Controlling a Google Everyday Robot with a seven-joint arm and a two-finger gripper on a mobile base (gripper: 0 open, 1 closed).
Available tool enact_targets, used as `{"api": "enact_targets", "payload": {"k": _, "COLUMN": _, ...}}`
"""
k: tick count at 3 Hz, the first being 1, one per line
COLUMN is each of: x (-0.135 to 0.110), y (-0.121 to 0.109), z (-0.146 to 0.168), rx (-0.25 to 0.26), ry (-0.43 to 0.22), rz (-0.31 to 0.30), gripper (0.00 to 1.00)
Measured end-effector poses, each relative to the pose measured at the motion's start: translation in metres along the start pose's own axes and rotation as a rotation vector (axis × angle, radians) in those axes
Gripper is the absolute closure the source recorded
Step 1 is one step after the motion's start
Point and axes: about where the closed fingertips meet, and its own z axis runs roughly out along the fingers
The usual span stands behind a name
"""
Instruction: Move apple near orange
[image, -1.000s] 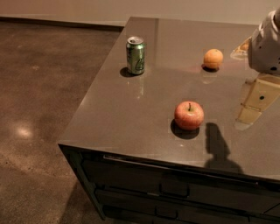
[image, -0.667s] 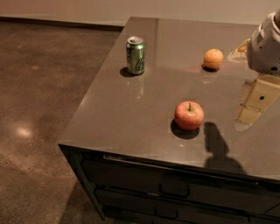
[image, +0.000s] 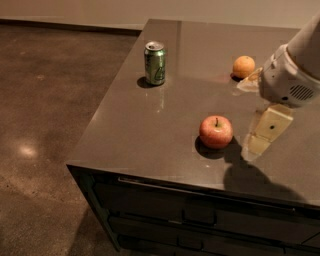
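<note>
The red apple (image: 216, 131) with a short stem stands on the dark counter (image: 150, 125) near its front edge. The small orange (image: 244, 66) lies farther back, to the right of the apple and well apart from it. My gripper (image: 256, 111) hangs at the right, just right of the apple and in front of the orange, a little above the counter. It is open and empty, with one cream finger (image: 269, 128) pointing down toward the apple's right side. Its shadow falls on the counter beside the apple.
A green soda can (image: 155, 62) stands upright at the back left of the counter, near the left edge. Drawers (image: 200, 220) run along the counter's front. Bare floor (image: 45, 125) lies to the left.
My gripper has moved a little left and down, closer to the apple. The apple, orange and can have not moved.
</note>
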Motion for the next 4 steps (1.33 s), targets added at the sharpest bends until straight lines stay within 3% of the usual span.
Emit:
{"api": "enact_targets", "payload": {"k": 2, "x": -0.02, "y": -0.004, "z": 0.045, "rx": 0.015, "ry": -0.034, "rz": 0.018, "gripper": 0.0}}
{"api": "enact_targets", "payload": {"k": 4, "x": -0.017, "y": -0.011, "z": 0.08, "rx": 0.011, "ry": 0.022, "rz": -0.004, "gripper": 0.0}}
